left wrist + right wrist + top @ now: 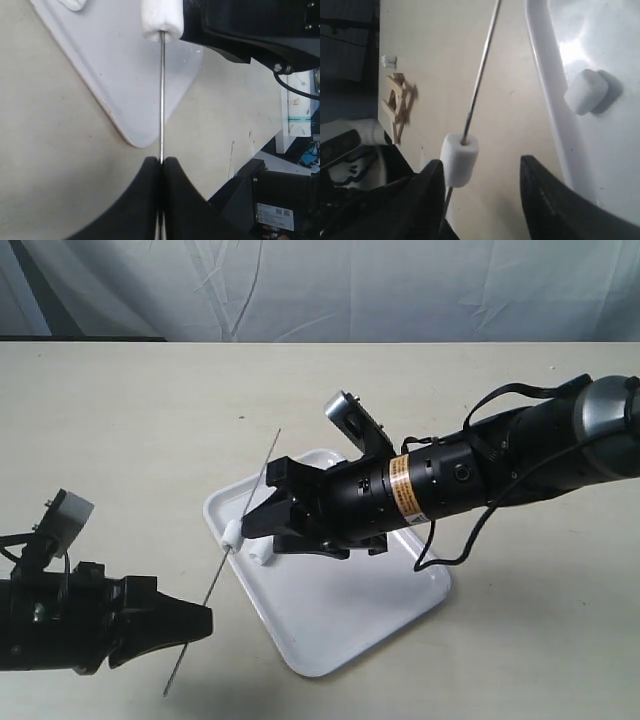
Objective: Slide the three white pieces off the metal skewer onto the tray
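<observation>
The metal skewer (225, 565) slants up over the tray's left corner, and my left gripper (203, 622) is shut on its lower part. In the left wrist view the rod (161, 100) comes out from between the closed fingertips (150, 167). One white piece (232, 533) (161, 20) (460, 159) sits threaded on the skewer (480, 75). My right gripper (262, 525) (480, 165) is open, one finger just beside that piece. A second white piece (262, 558) (586, 91) lies loose on the white tray (340, 630) (555, 100) (125, 75). A third piece is not in view.
The right arm's black body and cable (450, 540) hang over the tray's far half. A small heap of wooden sticks (397, 105) lies off to the side. A pale cloth backdrop (320, 290) closes the table's far edge.
</observation>
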Available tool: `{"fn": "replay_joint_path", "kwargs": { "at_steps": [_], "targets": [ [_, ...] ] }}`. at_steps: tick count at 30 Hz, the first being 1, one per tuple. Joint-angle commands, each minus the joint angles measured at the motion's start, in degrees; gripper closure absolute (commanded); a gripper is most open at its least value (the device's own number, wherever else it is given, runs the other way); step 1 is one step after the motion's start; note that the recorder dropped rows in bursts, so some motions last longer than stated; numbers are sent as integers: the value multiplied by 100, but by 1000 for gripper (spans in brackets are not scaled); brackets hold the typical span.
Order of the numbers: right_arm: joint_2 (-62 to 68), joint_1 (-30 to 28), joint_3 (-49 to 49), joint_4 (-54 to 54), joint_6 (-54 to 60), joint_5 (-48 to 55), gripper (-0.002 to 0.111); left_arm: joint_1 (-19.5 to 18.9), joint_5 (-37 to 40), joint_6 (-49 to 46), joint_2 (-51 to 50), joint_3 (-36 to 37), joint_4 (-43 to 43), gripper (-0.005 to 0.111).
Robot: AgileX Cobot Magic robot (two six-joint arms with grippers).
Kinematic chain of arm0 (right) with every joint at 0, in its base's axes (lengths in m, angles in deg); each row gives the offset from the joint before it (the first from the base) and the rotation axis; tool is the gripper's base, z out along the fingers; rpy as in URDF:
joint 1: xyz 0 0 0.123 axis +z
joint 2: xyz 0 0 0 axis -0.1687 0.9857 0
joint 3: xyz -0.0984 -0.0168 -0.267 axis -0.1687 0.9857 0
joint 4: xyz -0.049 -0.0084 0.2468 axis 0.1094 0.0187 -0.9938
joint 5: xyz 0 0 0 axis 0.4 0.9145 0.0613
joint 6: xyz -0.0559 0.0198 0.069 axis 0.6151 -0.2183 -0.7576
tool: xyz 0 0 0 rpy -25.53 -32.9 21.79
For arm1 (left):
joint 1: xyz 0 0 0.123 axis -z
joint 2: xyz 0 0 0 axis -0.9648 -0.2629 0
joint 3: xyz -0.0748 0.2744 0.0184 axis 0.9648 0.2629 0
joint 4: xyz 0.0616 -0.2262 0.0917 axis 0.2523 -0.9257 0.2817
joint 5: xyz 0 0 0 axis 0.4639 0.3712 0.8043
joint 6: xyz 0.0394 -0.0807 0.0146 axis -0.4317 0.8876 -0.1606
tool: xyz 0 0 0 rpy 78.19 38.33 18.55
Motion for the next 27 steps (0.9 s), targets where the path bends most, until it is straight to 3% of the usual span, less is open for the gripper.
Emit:
{"fn": "replay_joint_path", "kwargs": {
  "at_steps": [1, 5, 15, 21, 27],
  "targets": [
    [-39, -14, 23, -79, -97, -211, 62, 30, 237, -14, 27, -31, -45, 107],
    [-39, -3, 23, -93, -97, -324, 62, 30, 621, -24, 27, -31, -45, 107],
    [-39, 217, 23, -166, -97, -232, 62, 30, 666, -27, 27, -31, -45, 107],
    [-39, 217, 23, -171, -85, -232, 79, 30, 726, -27, 27, -31, -45, 107],
    [-39, 217, 23, -180, -61, -176, 80, 30, 780, -15, 27, -31, -30, 107]
  ]
}}
